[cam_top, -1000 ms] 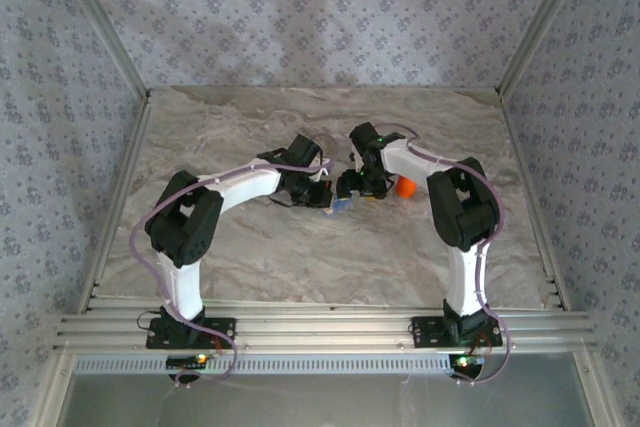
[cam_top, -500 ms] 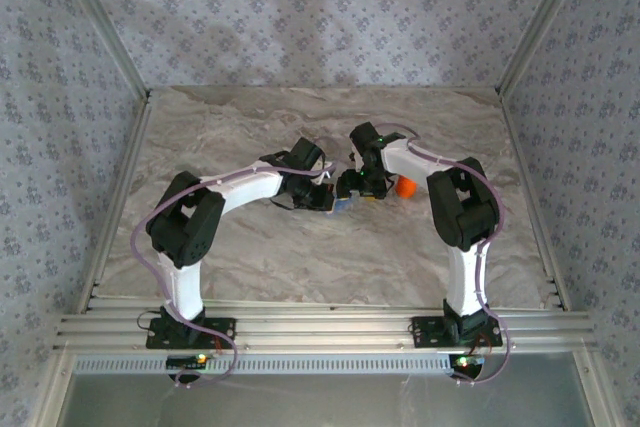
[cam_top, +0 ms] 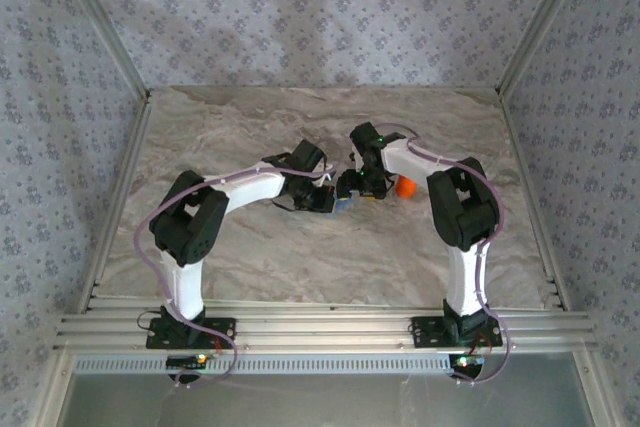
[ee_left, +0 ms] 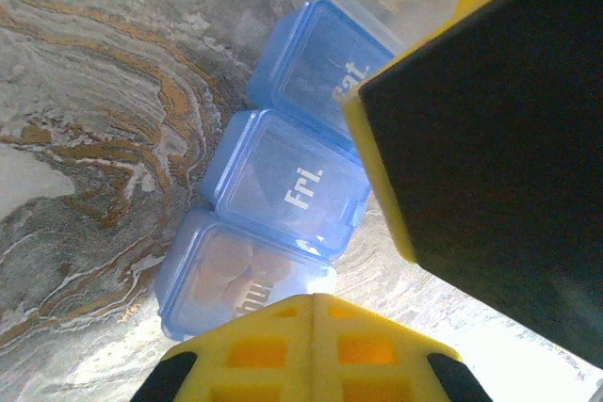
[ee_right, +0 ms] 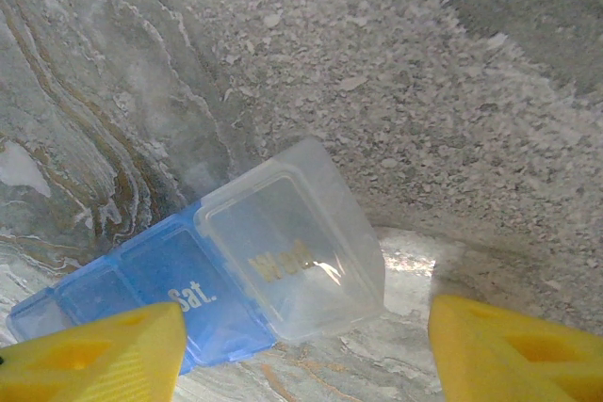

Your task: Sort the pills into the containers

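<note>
The containers [cam_top: 341, 205] are a translucent blue pill box lying at mid-table between my two grippers. In the left wrist view the box [ee_left: 292, 185] shows lids marked "Fri." and "Sat.", a clear end compartment, and round tan pills [ee_left: 231, 265] under the nearest lid. My left gripper [ee_left: 316, 300] is shut and empty, its tip just above that nearest compartment. My right gripper [ee_right: 306, 345] is open, its yellow fingers straddling the clear "Wed" compartment [ee_right: 292, 251] without touching it. Its dark finger [ee_left: 490, 138] looms over the box's right side.
An orange bottle [cam_top: 405, 187] stands just right of the right gripper [cam_top: 352, 185]. The left gripper [cam_top: 325, 197] is farther from it. The marbled tabletop [cam_top: 250, 117] is bounded by aluminium rails and patterned walls.
The left gripper has crept slightly right toward the pill box, and the right gripper has stayed still. Both jaws stand as before.
</note>
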Motion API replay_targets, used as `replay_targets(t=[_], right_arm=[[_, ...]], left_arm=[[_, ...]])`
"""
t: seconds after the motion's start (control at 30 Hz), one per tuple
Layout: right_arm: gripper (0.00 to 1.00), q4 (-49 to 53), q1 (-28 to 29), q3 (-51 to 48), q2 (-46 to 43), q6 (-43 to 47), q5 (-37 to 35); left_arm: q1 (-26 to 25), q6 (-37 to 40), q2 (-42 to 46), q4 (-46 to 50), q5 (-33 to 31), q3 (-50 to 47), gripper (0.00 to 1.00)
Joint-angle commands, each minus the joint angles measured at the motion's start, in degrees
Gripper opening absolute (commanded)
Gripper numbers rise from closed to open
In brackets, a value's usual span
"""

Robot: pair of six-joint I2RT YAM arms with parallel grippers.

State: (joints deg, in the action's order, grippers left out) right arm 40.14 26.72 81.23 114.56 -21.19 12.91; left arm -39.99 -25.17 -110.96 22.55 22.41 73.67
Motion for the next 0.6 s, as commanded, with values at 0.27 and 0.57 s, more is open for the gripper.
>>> replay_targets(t=[0.27,0.57], right_arm=[[0.71,1.0,-0.5,-1.5,2.5,-0.8,-1.8],[0.71,0.7,-0.5,-1.9,2.6,-0.8,-1.7]], left_arm=[[-1.1,0.6,-1.4,1.6,-3.1,0.0,0.0],[-1.8,1.1,-2.1,3.4,-6.9,0.2,0.0]])
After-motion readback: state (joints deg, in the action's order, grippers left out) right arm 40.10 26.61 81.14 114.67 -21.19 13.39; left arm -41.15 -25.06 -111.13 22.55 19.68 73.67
